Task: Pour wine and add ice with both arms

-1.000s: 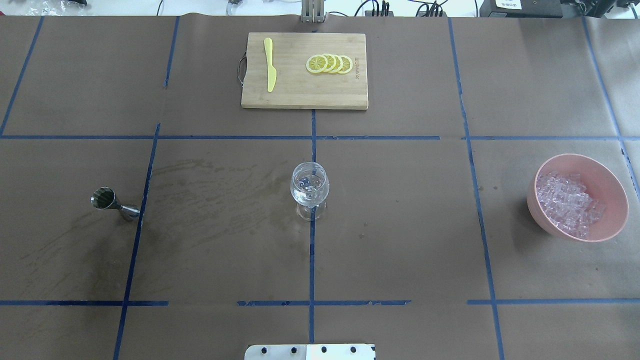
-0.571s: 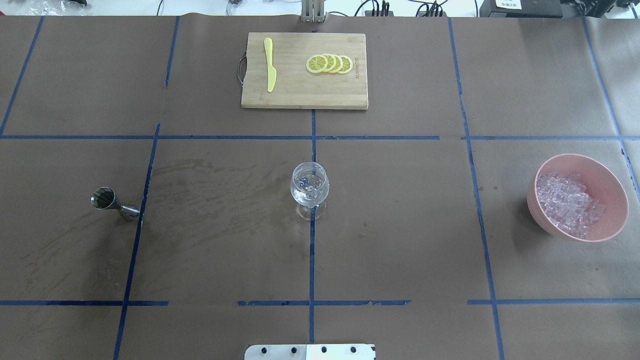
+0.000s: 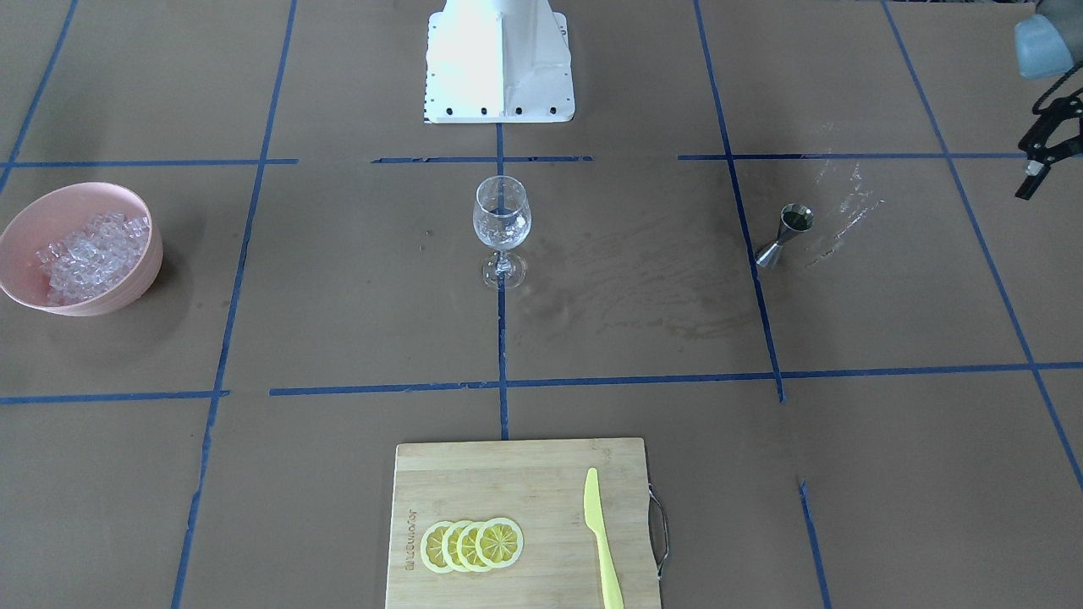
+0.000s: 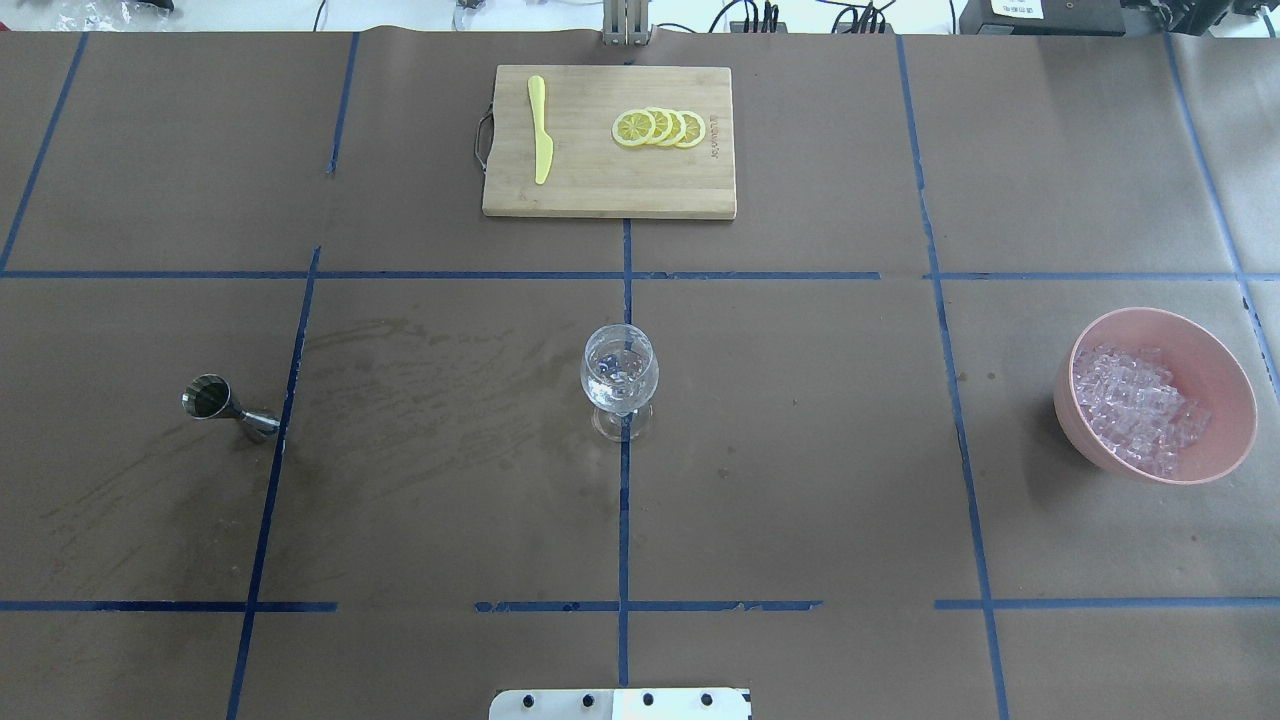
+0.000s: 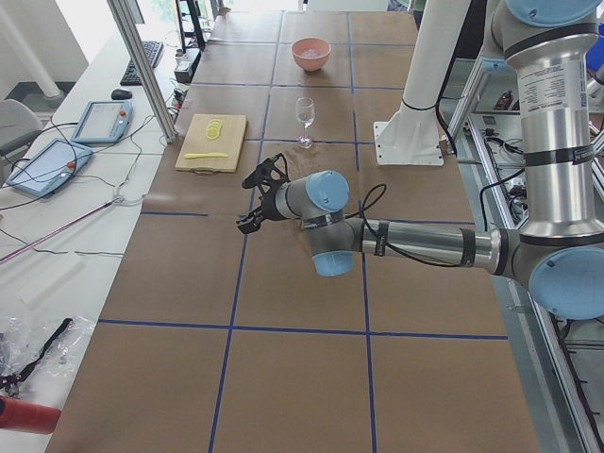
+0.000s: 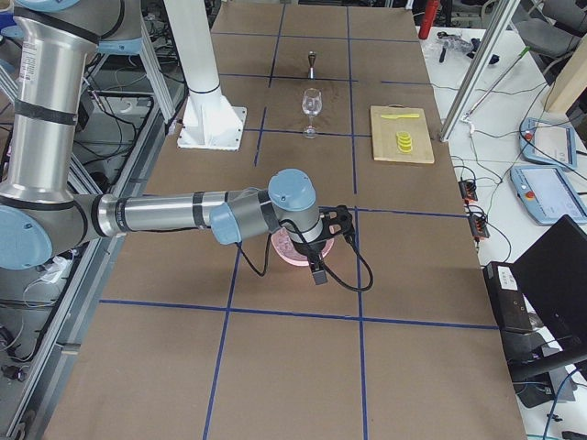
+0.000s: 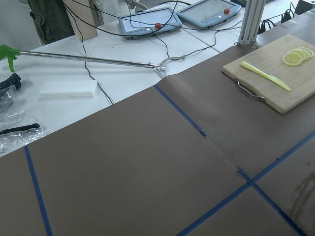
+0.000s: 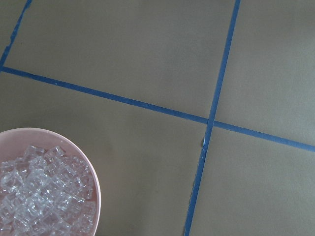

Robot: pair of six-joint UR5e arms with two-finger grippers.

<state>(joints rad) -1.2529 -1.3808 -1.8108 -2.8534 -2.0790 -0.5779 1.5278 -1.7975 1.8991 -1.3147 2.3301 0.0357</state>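
Observation:
The ice (image 4: pixel 1138 405) fills a pink bowl (image 4: pixel 1215 345) at the table's right; it also shows in the right wrist view (image 8: pixel 39 196). A clear stemmed wine glass (image 4: pixel 619 380) stands at the centre. A steel jigger (image 4: pixel 218 402) stands at the left, its cup dark inside (image 3: pixel 796 220). My left gripper (image 5: pixel 253 200) hovers open and empty past the jigger, cut by the front view's edge (image 3: pixel 1036 165). My right gripper (image 6: pixel 330 246) hangs over the bowl (image 6: pixel 289 249); it is open.
A wooden cutting board (image 4: pixel 600 190) lies at the far middle with a yellow knife (image 4: pixel 540 130) and lemon slices (image 4: pixel 660 128). The white robot base (image 3: pixel 499 59) stands at the near edge. Tablets and cables (image 7: pixel 147 22) lie beyond the table's far side.

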